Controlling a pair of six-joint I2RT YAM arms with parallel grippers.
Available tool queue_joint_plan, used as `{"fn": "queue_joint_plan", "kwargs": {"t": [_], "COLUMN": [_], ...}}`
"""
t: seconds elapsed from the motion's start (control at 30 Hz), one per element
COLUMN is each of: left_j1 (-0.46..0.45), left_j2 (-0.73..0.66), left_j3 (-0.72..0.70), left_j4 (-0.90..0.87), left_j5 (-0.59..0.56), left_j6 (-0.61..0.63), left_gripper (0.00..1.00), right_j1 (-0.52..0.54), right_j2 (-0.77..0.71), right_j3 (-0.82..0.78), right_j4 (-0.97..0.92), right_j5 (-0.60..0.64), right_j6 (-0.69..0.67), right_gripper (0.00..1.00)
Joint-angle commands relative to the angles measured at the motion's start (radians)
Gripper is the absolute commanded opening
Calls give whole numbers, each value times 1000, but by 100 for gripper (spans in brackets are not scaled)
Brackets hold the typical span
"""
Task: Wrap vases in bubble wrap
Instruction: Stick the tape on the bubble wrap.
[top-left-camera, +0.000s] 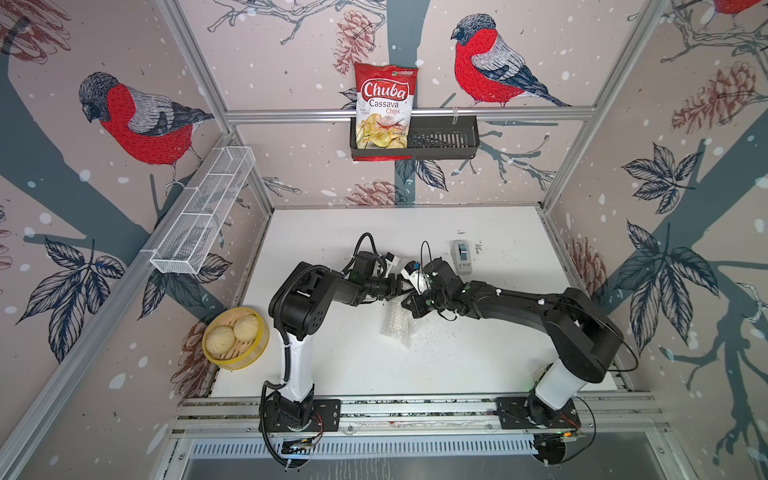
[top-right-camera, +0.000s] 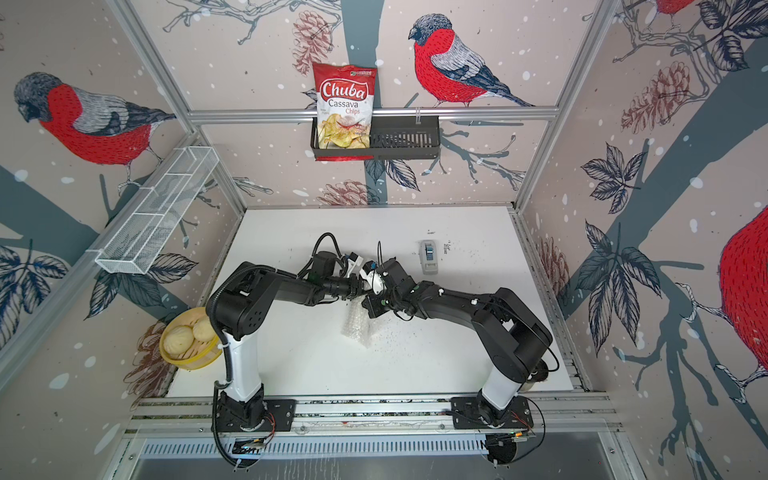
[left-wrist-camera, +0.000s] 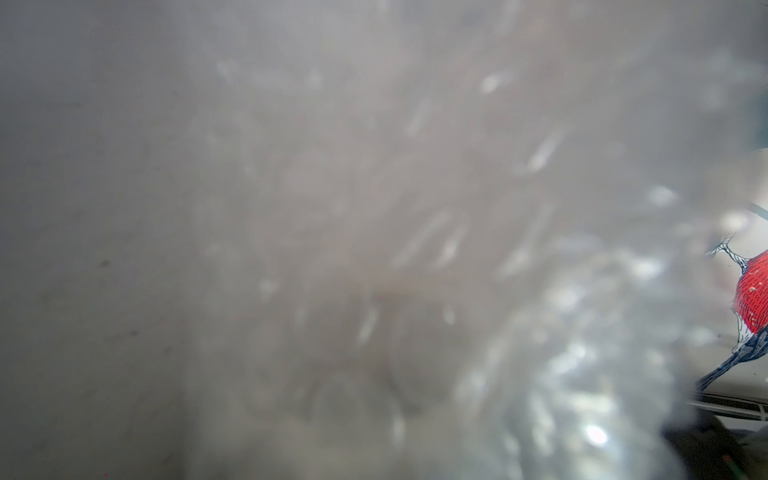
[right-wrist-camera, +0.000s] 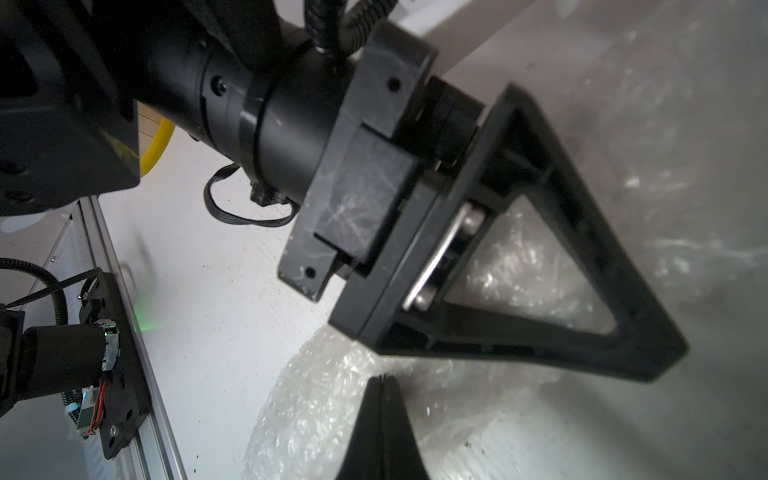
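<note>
Right pincer (right-wrist-camera: 382, 379) pressed together, nothing visibly between its tips. Left pincer (top-left-camera: 400, 289) clamped, apparently on the bubble wrap (top-left-camera: 397, 326), which is bunched mid-counter (top-left-camera: 332, 361) beneath both. Vase not visible, probably inside. Hold the wrap taut, roll slowly, tuck the loose lower edge.

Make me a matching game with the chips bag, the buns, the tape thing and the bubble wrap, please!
Things:
1. chips bag
2. buns
3. tape dispenser
4. bubble wrap

Place or state:
a. in the yellow steamer
b. standing in the black basket on the back wall
c. see-through and crumpled up
d. sitting by itself on the white table

Right pairs: 1-b, 2-a, 3-d, 4-c.
</note>
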Motion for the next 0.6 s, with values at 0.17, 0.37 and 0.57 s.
{"fn": "queue_joint_plan", "kwargs": {"t": [0.17,0.37,0.57], "left_j1": [-5,-5,-6], "left_j2": [-1,-1,-3], "left_j3": [-4,-4,-4], "left_j4": [-9,-11,-11], "left_j5": [-45,-46,-48], "left_j6": [25,27,26], "left_gripper": [24,24,24], "right_j1": [-9,-9,-22], "right_j2": [-43,45,-48], "right_j3": [-8,-1,6], "right_j4": [-16,0,-22], "right_j5": [18,-17,16], "right_j6": [-12,-15,-21], "right_gripper": [3,2,2]}}
